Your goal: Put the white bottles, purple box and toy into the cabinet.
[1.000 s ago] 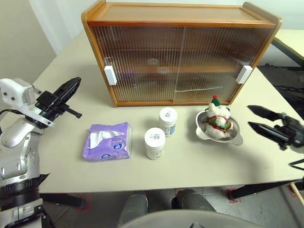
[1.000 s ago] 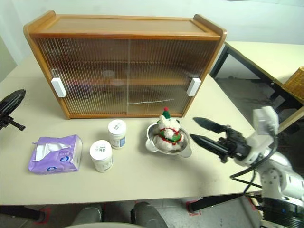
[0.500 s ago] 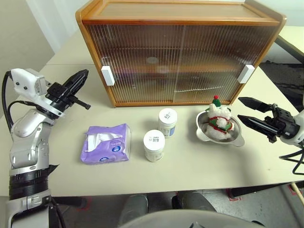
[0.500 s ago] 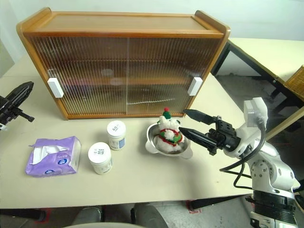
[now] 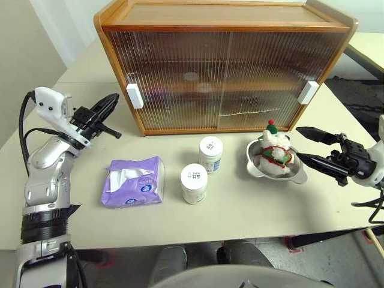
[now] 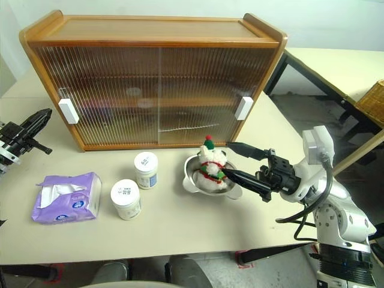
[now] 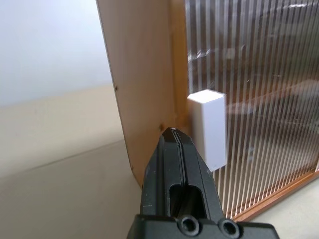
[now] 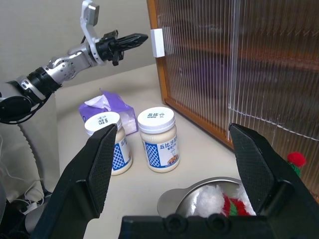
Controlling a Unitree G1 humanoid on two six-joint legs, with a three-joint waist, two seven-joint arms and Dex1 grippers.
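The cabinet [image 5: 228, 66] stands at the back of the table with both ribbed doors closed. Its white left handle [image 7: 207, 127] sits just beyond and beside my left gripper [image 5: 112, 102], which is shut and empty. Two white bottles [image 5: 210, 154] [image 5: 194, 183] stand in front of the cabinet. The purple box [image 5: 133, 181] lies to their left. The toy [image 5: 274, 153] sits in a silver dish [image 5: 259, 170] to their right. My right gripper [image 5: 299, 144] is open, its fingers level with the dish's right rim and holding nothing.
The beige table [image 5: 240, 210] has bare surface along its front edge. The cabinet's right handle [image 5: 308, 92] is near its right end. Another table [image 6: 336, 66] and a wicker basket [image 6: 372, 99] stand off to the right.
My left gripper has moved forward, closer to the cabinet's left handle. My right gripper has edged left toward the dish. The camera view has shifted slightly.
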